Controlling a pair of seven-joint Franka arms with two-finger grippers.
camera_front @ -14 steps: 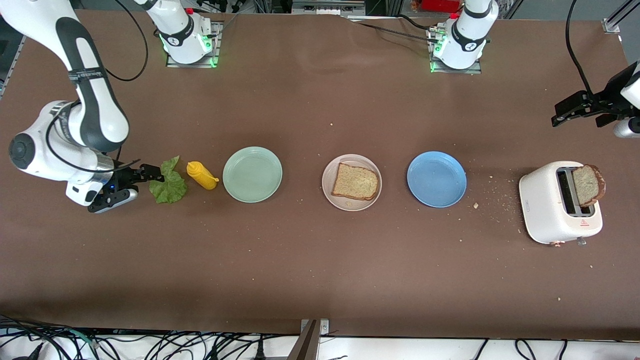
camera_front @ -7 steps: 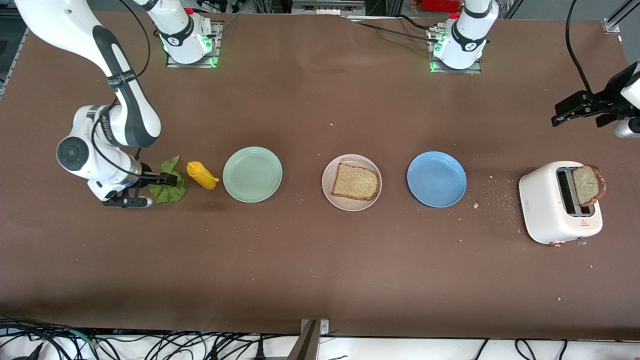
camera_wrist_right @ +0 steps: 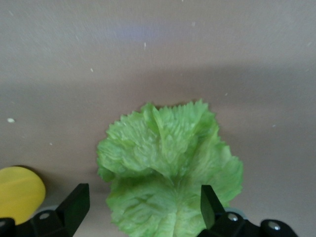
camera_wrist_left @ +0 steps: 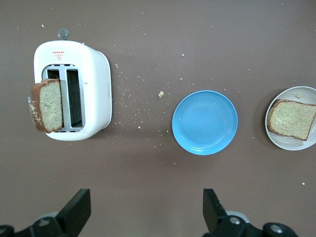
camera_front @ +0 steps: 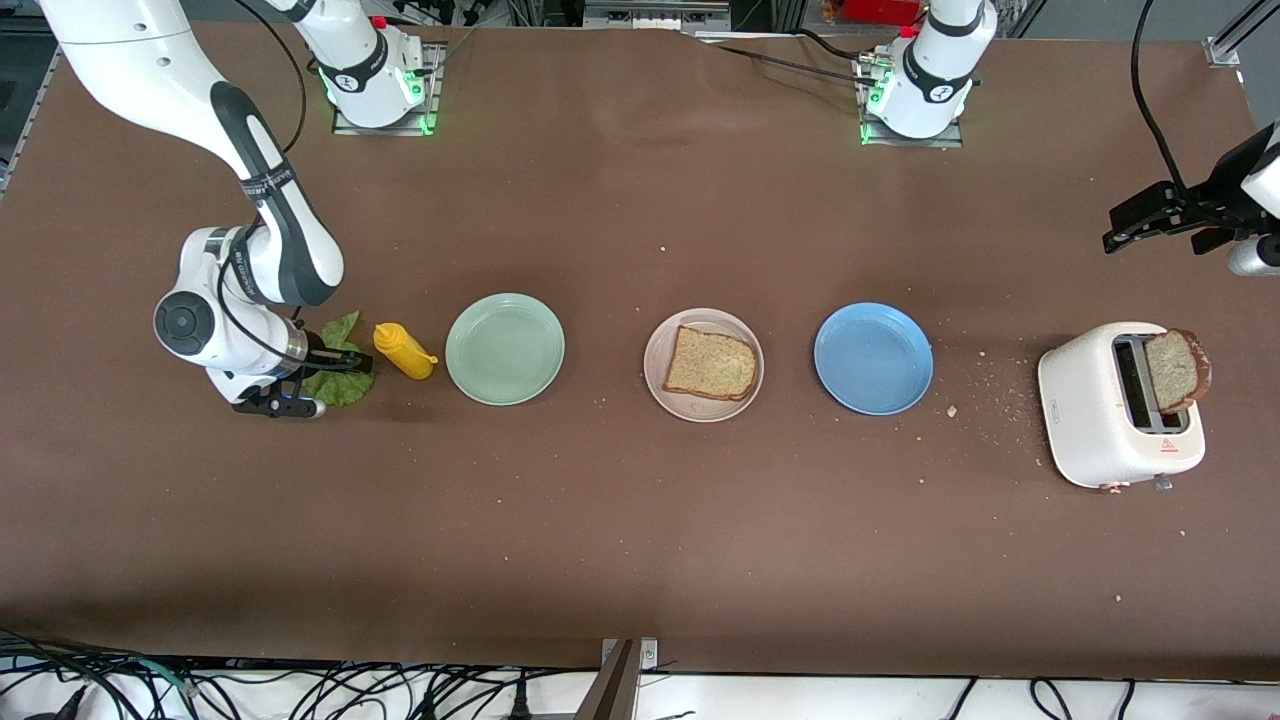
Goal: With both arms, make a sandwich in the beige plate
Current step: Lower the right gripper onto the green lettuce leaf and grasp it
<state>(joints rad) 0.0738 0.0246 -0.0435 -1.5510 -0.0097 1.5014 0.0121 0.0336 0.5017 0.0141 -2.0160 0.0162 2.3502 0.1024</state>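
Note:
A crinkled green lettuce leaf (camera_front: 341, 331) (camera_wrist_right: 168, 163) lies flat on the table at the right arm's end. My right gripper (camera_front: 325, 378) (camera_wrist_right: 143, 210) is low over it, open, with one finger on each side of the leaf. One brown bread slice (camera_front: 711, 363) (camera_wrist_left: 292, 118) rests on the beige plate (camera_front: 700, 413) (camera_wrist_left: 296, 144) mid-table. A second slice (camera_front: 1177, 370) (camera_wrist_left: 48, 105) sticks up from the white toaster (camera_front: 1100, 410) (camera_wrist_left: 94, 84). My left gripper (camera_front: 1120, 228) (camera_wrist_left: 145, 212) hangs open in the air over the table beside the toaster, holding nothing.
A yellow squeeze bottle (camera_front: 403, 350) (camera_wrist_right: 19, 192) lies right beside the lettuce. A mint-green plate (camera_front: 505, 348) and a blue plate (camera_front: 873, 358) (camera_wrist_left: 205, 122) flank the beige one. Crumbs are scattered between the blue plate and the toaster.
The right arm has swung toward the lettuce, bringing its open gripper from beside the leaf to over it. The left arm has not moved.

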